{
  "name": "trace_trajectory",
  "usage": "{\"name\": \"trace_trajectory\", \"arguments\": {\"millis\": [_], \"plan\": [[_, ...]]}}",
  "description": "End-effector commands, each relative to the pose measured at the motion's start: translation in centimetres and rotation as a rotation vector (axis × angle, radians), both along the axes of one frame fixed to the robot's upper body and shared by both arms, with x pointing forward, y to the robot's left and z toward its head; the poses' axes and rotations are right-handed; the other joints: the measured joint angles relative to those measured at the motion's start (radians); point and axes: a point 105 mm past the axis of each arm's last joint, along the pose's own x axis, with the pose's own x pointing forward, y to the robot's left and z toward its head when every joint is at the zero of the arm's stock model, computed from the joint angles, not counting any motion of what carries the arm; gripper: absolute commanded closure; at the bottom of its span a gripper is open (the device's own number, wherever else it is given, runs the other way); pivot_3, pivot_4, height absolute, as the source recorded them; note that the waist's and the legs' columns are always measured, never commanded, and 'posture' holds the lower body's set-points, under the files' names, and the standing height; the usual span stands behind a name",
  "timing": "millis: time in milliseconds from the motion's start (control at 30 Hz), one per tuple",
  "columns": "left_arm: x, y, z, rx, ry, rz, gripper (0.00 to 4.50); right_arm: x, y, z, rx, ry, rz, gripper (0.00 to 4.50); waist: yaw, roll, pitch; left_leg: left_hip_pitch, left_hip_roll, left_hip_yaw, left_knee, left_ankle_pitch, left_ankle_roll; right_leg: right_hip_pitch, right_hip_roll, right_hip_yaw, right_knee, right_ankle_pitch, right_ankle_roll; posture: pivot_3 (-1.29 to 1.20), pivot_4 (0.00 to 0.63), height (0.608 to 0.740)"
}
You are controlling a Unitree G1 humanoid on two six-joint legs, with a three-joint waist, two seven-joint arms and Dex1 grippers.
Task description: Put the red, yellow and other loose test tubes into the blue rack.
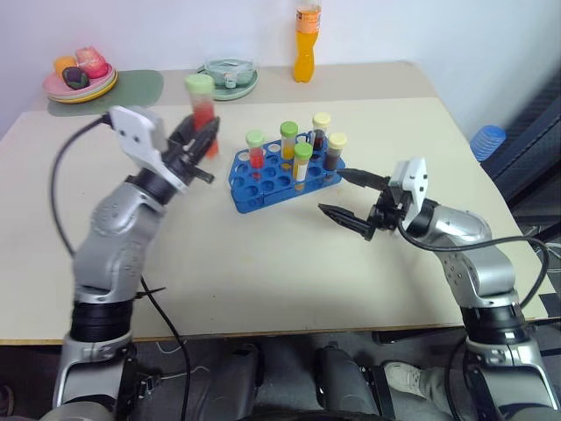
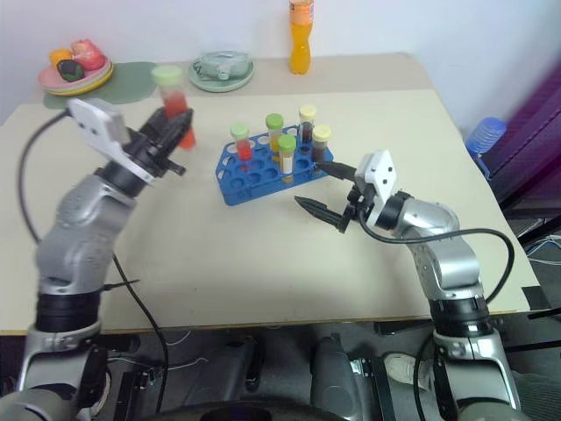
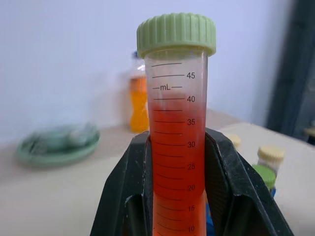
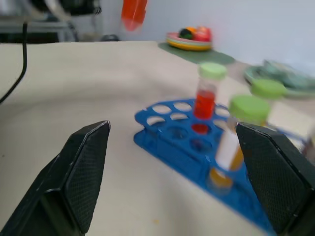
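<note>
red tube [image 3: 177, 162] – marked "mL", 10–45 | left gripper [image 1: 203, 140] jaws clamp it | right gripper [image 1: 351, 198] jaws wide, empty

Left arm raised above the table, left gripper [image 1: 203, 139] clamped on a red test tube [image 3: 177, 147], fingers [image 3: 129, 191] pressing both sides, tube roughly upright. Right arm bent low over the table, right gripper [image 1: 351, 198] pointing inward toward the left arm, jaws spread wide, holding nothing.

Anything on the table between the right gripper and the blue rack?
Nothing: bare tabletop between the open right gripper and the blue rack, seen in the left eye view.
</note>
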Motion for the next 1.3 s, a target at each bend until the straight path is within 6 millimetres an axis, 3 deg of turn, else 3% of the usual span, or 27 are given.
{"name": "trace_trajectory", "arguments": {"millis": [33, 267, 667, 867, 1300], "plan": [[0.4, -1.6, -0.6, 0.064, -0.108, -0.048, 3.71, -0.9, -0.3, 1.4, 0.018, -0.044, -0.024, 0.31, -0.004, 0.000, 0.000, 0.000, 0.000, 0.000, 0.000, -0.002, 0.003, 0.000, 0.000, 0.000, 0.000, 0.000, 0.000, 0.00, 0.150, 0.740], [2.7, -3.7, -5.3, 0.078, -0.071, -0.095, 3.71, -1.8, -1.4, 1.0, 0.006, -0.020, -0.085, 0.31, 0.000, 0.000, 0.000, 0.000, 0.000, 0.000, 0.002, -0.003, 0.005, 0.001, 0.000, -0.001, 0.000, 0.000, 0.000, 0.00, 0.150, 0.740], [4.2, -7.7, -7.6, 0.063, -0.049, -0.181, 3.71, -2.5, -2.3, 2.0, -0.005, -0.028, -0.137, 0.31, -0.002, 0.000, 0.000, 0.000, 0.000, -0.001, 0.003, -0.004, 0.007, 0.003, 0.000, -0.002, 0.000, 0.001, 0.002, 0.00, 0.150, 0.740], [4.2, -7.1, -8.9, 0.083, -0.022, -0.172, 3.71, -2.6, -2.5, 1.8, -0.006, -0.024, -0.150, 0.31, -0.003, 0.000, 0.000, 0.002, 0.000, -0.001, 0.003, -0.004, 0.008, 0.004, 0.000, -0.002, 0.000, 0.001, 0.002, 0.00, 0.150, 0.740], [4.7, -5.3, -9.5, 0.109, -0.004, -0.095, 3.71, -2.4, -2.9, 1.3, -0.004, -0.020, -0.149, 0.31, -0.002, 0.000, 0.000, 0.006, 0.000, -0.001, 0.003, -0.005, 0.009, 0.009, 0.000, -0.002, -0.001, 0.001, 0.002, 0.00, 0.150, 0.740]]}}
